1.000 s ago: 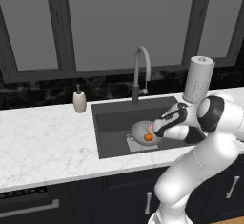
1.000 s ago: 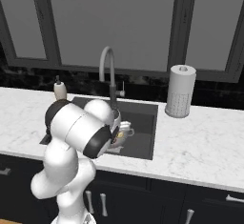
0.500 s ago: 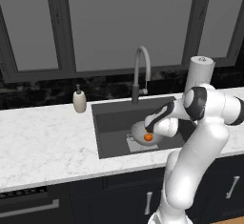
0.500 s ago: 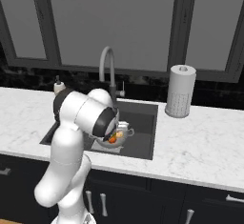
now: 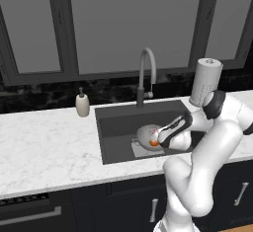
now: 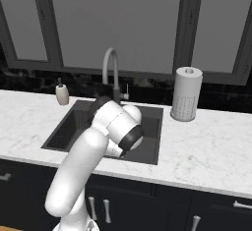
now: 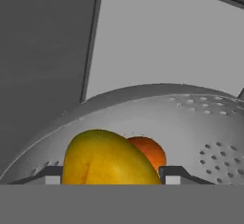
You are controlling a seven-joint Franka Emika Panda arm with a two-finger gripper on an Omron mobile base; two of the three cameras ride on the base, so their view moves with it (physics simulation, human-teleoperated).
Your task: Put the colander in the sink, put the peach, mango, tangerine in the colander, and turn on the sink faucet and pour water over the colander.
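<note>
The gripper [image 7: 112, 175] hangs just over the colander [image 7: 200, 127], its two dark fingertips [image 7: 177, 173] standing on either side of the mango [image 7: 102, 160], so the jaws are closed on that fruit. One tangerine [image 7: 150, 152] lies just behind the mango, touching it, inside the bowl. No peach can be made out, and no writing or label is readable on anything.

From the left base view the hand [image 5: 170, 132] reaches down and leftward into the sink [image 5: 118, 132], wrist bent low, forearm sloping down from the elbow at the basin's right edge. The single colander [image 5: 147, 136] sits on the basin floor toward the front right, an orange spot of fruit [image 5: 154, 142] at its near rim.

One sink faucet [image 5: 146, 75] arches over the back edge. On the counter [image 5: 44, 142] stand one soap bottle [image 5: 82, 104] left of the basin and one paper towel roll [image 6: 186, 94] at the back right.
</note>
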